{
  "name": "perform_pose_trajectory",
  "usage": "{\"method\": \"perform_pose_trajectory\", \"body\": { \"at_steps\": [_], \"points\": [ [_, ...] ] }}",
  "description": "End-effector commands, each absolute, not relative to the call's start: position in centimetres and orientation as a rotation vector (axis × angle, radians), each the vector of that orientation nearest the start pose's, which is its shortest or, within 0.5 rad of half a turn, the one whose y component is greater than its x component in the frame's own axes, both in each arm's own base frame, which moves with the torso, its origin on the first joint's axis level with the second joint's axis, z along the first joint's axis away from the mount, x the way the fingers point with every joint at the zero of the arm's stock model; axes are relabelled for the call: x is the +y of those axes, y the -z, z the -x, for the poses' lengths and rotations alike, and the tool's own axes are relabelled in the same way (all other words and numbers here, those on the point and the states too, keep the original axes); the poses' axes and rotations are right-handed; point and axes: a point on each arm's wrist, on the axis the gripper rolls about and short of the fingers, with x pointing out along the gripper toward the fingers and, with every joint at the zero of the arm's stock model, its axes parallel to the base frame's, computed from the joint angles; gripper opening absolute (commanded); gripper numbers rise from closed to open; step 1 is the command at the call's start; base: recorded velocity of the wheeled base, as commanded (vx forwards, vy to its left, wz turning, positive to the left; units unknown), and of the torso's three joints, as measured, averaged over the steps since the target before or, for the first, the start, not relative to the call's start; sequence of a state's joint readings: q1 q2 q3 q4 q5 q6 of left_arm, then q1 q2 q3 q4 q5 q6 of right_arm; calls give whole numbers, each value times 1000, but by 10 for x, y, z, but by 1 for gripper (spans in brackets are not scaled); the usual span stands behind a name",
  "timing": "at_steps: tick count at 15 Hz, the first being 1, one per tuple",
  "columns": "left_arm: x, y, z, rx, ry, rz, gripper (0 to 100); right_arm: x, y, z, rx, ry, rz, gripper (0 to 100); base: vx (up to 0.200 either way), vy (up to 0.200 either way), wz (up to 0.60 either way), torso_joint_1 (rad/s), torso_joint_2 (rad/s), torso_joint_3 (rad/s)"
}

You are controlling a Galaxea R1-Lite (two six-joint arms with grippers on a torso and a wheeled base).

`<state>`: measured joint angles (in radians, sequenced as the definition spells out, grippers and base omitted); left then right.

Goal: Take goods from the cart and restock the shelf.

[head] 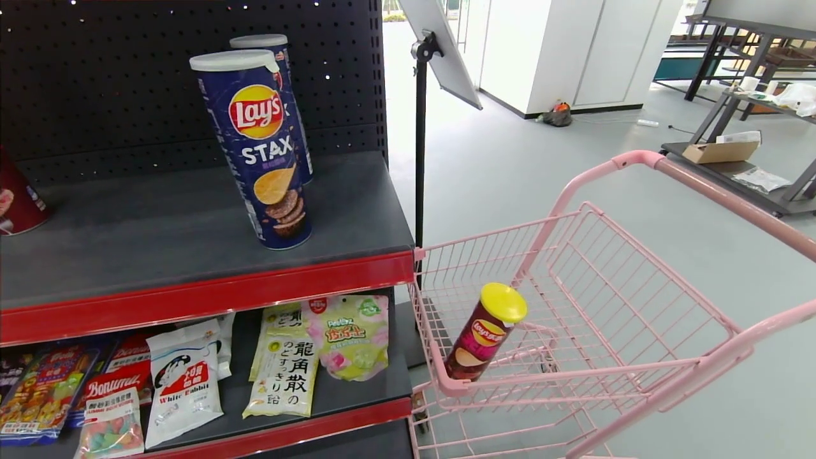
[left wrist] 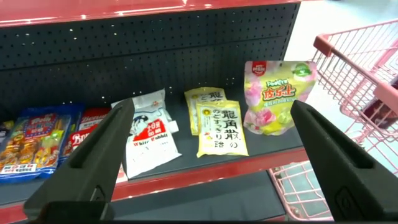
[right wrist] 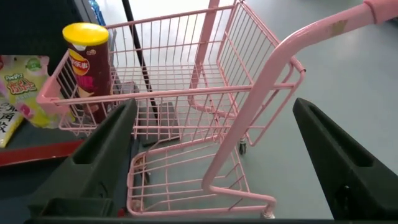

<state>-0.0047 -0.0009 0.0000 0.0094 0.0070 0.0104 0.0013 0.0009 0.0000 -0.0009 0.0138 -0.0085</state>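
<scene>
A maroon chip can with a yellow lid [head: 486, 331] [right wrist: 87, 68] leans in the near-left corner of the pink cart [head: 631, 280] [right wrist: 249, 118]. Two tall navy chip cans [head: 255, 150] stand on the upper shelf [head: 191, 248], one behind the other. My left gripper [left wrist: 208, 162] is open, facing the lower shelf's snack bags [left wrist: 221, 127] with nothing between its fingers. My right gripper [right wrist: 214, 162] is open and empty beside the cart's handle, apart from the maroon can.
A red can [head: 19, 197] sits at the upper shelf's left edge. Several snack bags [head: 185, 382] lie on the lower shelf. A black stand with a board [head: 421, 127] rises between shelf and cart. Open floor lies behind; racks [head: 758, 127] stand far right.
</scene>
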Motion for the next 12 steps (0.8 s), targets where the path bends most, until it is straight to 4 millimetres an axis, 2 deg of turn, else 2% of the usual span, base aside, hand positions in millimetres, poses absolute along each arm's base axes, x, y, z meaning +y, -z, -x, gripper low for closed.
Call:
{"method": "perform_pose_trajectory", "body": {
  "at_steps": [1, 2, 3, 4, 5, 6, 7, 9, 10, 11, 12],
  "points": [
    [0, -75, 23, 9, -3, -11, 100, 0, -76, 23, 0, -26, 17, 100, 0, 0, 0, -17, 80, 56],
    [0, -75, 23, 9, -3, -11, 100, 2, -84, 23, -9, -121, 26, 100, 0, 0, 0, -12, 51, 27],
    [0, -75, 23, 9, -3, -11, 100, 4, -134, 18, 11, -224, -40, 100, 0, 0, 0, 0, 0, 0],
    [0, -75, 23, 9, -3, -11, 100, 5, -168, -1, 76, -240, -125, 100, 0, 0, 0, 0, 0, 0],
    [0, -75, 23, 9, -3, -11, 100, 6, -176, -10, 106, -262, -129, 100, 0, 0, 0, 0, 0, 0],
    [0, -75, 23, 9, -3, -11, 100, 11, -178, -40, 234, -391, -69, 100, 0, 0, 0, 0, 0, 0],
    [0, -75, 23, 9, -3, -11, 100, 21, -172, -61, 286, -489, -50, 100, 0, 0, 0, 0, 0, 0],
    [0, -75, 23, 9, -3, -11, 100, 37, -167, -100, 310, -546, -52, 100, 0, 0, 0, 0, 0, 0],
    [0, -75, 23, 9, -3, -11, 100, 37, -167, -100, 310, -546, -52, 100, 0, 0, 0, 0, 0, 0],
    [0, -75, 23, 9, -3, -11, 100, 57, -140, -147, 401, -584, -64, 100, 0, 0, 0, 0, 0, 0],
    [0, -75, 23, 9, -3, -11, 100, 63, -129, -154, 460, -600, -58, 100, 0, 0, 0, 0, 0, 0]
  ]
}}
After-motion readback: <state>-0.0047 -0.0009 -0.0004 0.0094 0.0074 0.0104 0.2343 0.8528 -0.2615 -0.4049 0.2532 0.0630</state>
